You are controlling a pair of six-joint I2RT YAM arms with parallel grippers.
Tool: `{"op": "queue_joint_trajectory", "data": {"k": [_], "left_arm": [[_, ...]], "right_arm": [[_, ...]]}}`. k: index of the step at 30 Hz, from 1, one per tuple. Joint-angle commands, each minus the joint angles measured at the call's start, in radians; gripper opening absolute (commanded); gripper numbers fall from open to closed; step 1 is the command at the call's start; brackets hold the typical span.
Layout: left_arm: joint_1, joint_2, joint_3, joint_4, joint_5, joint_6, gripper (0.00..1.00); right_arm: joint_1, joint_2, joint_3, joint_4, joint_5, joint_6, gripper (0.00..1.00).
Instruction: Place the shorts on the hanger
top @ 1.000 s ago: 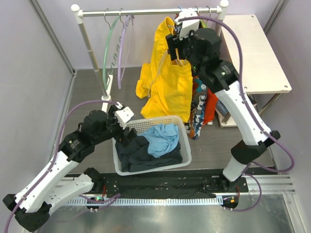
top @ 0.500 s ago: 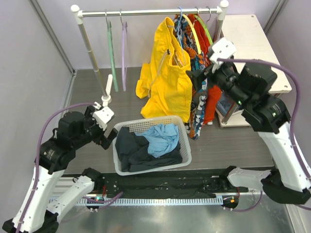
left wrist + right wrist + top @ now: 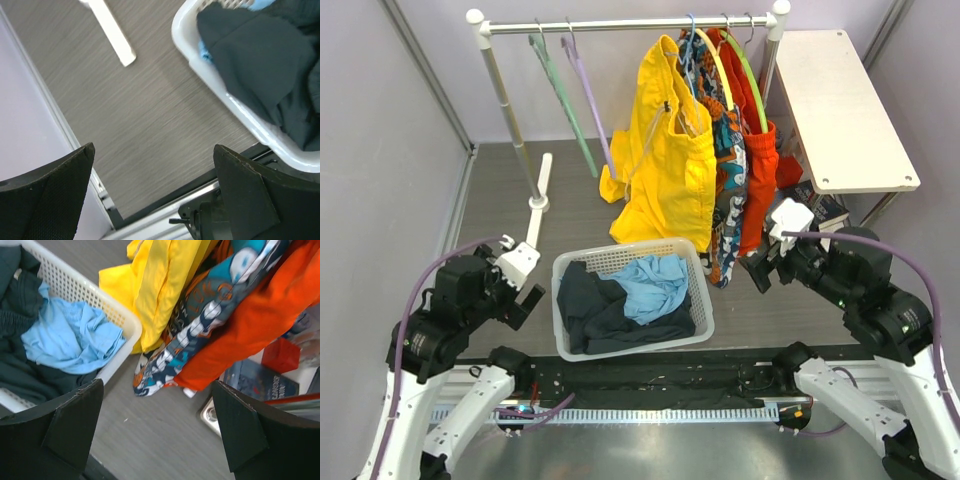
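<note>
Both arms fold low near their bases: the left gripper [image 3: 154, 147] gapes empty above grey floor just beside the basket [image 3: 235, 107] rim; the right gripper [image 3: 157, 384], also spread empty, faces the shorts [image 3: 665, 150] hanging from the hanger [image 3: 691, 22] on the rail [image 3: 620, 24]

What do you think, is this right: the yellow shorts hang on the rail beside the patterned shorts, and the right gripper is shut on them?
One thing is wrong: the right gripper is open and holds nothing. The right wrist view shows its fingers spread, with the yellow shorts beyond them. The shorts do hang on the rail beside the patterned shorts.
</note>
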Motion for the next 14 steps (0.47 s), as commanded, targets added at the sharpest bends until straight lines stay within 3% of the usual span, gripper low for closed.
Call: {"op": "queue_joint_trajectory", "data": {"k": [1,9,14], "left_arm": [[0.049,-0.026,-0.039,0.012,-0.061,0.002,1.0],[0.109,-0.058,-0.074,0.052,-0.07,-0.025,1.0],[0.124,-0.028,-0.067,0.077,-0.079,-0.062,1.0]], "right_arm": [[-0.025,-0.053,-0.09,-0.05,-0.046,0.02,0.94],[-0.047,-0.089,-0.168,-0.067,-0.07,0.005,0.94],[-0.045,-0.026,-0.167,-0.09,-0.113,-0.055,0.94]]}}
